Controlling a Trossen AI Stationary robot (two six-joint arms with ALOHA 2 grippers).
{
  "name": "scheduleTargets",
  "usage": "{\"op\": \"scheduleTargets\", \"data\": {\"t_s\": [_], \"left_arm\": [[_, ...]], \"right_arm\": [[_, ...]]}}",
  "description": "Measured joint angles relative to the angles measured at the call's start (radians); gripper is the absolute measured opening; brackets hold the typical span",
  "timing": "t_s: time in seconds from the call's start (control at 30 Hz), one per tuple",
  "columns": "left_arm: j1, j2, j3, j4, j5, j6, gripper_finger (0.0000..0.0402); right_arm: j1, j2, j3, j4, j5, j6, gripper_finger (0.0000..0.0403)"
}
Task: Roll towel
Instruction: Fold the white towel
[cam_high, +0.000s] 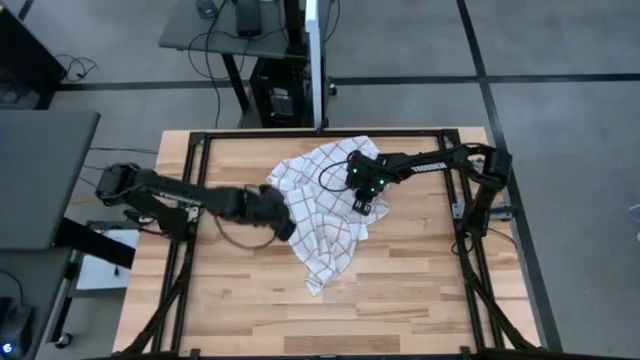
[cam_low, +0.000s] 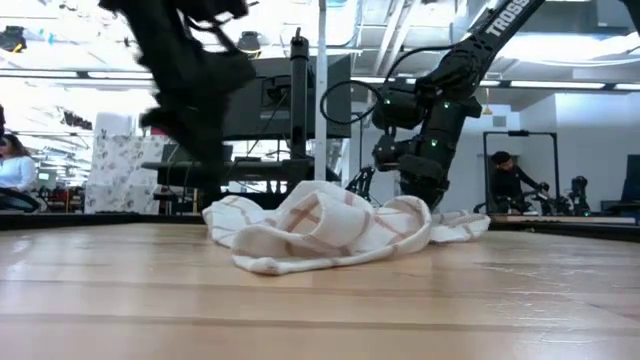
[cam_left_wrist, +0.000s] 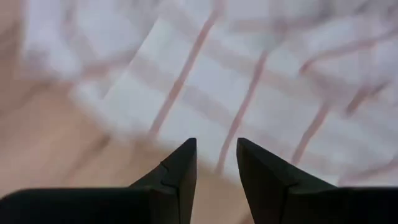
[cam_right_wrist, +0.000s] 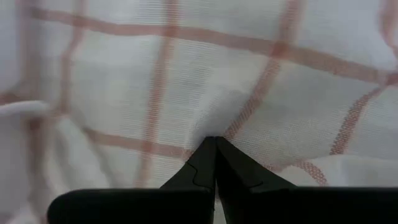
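Right hand pressed together with its tips against the crumpled towel, towel heaped mid-tabletop, left hand slightly apart, empty, just at the towel's left edge

There is one towel, white with red-brown lines, lying in a bunch on one wooden table. There are two dark robot arms, so two grippers: the left gripper and the right gripper. Two people sit far behind.
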Motion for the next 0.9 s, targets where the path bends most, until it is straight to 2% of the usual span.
{"op": "scheduleTargets", "data": {"t_s": [0.1, 0.17, 0.3, 0.4, 0.5, 0.6, 0.9], "left_arm": [[0.101, 0.045, -0.021, 0.109, 0.103, 0.109, 0.0097], [0.143, 0.09, -0.021, 0.133, 0.129, 0.153, 0.0097], [0.185, 0.182, -0.021, 0.124, 0.135, 0.207, 0.0097], [0.197, 0.231, -0.021, 0.1, 0.207, 0.208, 0.0097], [0.185, 0.258, -0.015, 0.054, 0.26, 0.19, 0.0097], [0.15, 0.258, -0.015, -0.022, 0.258, 0.164, 0.0097], [0.009, 0.143, -0.023, -0.27, 0.285, -0.007, 0.0097]], "right_arm": [[0.016, 0.0, 0.0, 0.013, -0.001, 0.031, 0.0], [0.021, 0.0, 0.0, 0.025, -0.002, 0.047, 0.0], [0.022, 0.0, 0.0, 0.029, -0.005, 0.061, 0.0], [0.021, 0.0, 0.0, 0.026, -0.007, 0.061, 0.0], [0.013, -0.002, -0.015, 0.031, -0.007, 0.057, 0.0], [0.002, -0.007, -0.047, 0.054, -0.013, 0.053, 0.0], [-0.066, -0.017, -0.138, 0.037, -0.045, 0.009, 0.0]]}}
